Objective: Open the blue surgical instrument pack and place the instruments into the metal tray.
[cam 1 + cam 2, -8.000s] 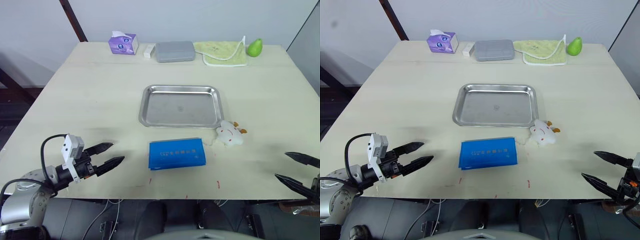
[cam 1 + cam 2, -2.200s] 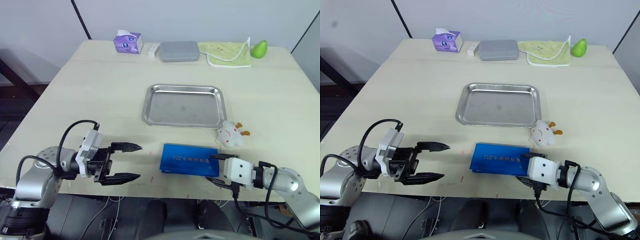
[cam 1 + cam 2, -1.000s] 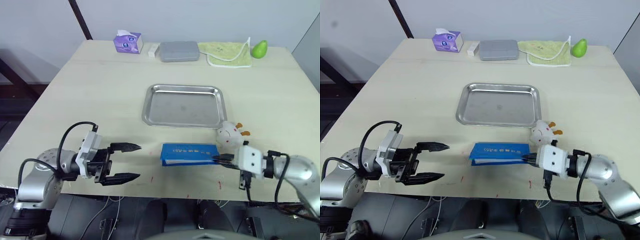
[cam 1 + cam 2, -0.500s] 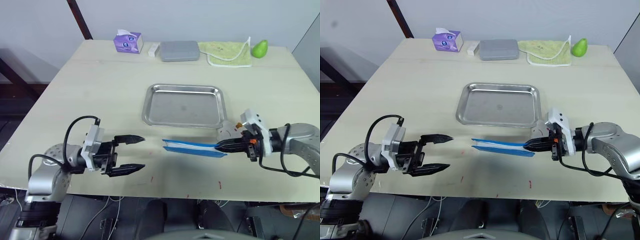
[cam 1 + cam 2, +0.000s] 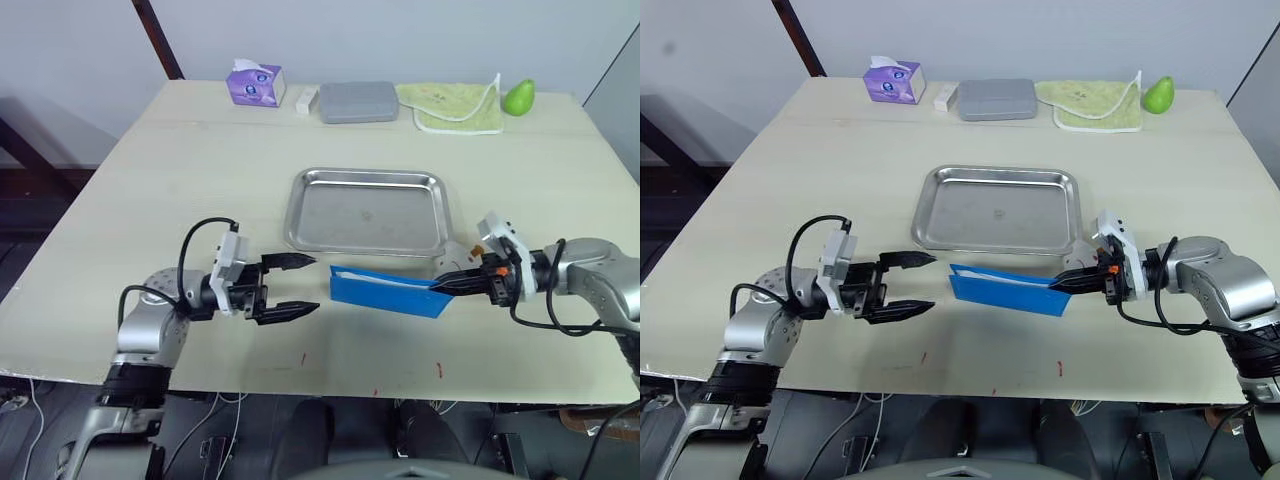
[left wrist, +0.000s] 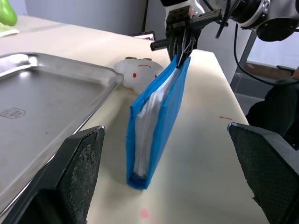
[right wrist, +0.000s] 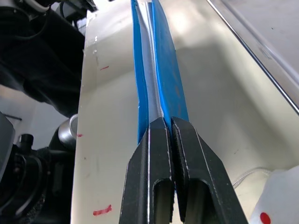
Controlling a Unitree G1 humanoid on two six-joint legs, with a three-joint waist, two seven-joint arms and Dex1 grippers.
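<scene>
1. My right pincer (image 5: 447, 286) pinches the blue pack (image 5: 385, 291) by its right end, standing it on edge on the worktop (image 5: 200, 200).
2. Pack sits just in front of the metal tray (image 5: 367, 210).
3. My left pincer (image 5: 305, 285) is spread, near the pack's left end, not touching.

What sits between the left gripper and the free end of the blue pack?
Nothing visible: bare table lies between the open left gripper and the near end of the blue pack, which the right gripper holds on edge.
</scene>
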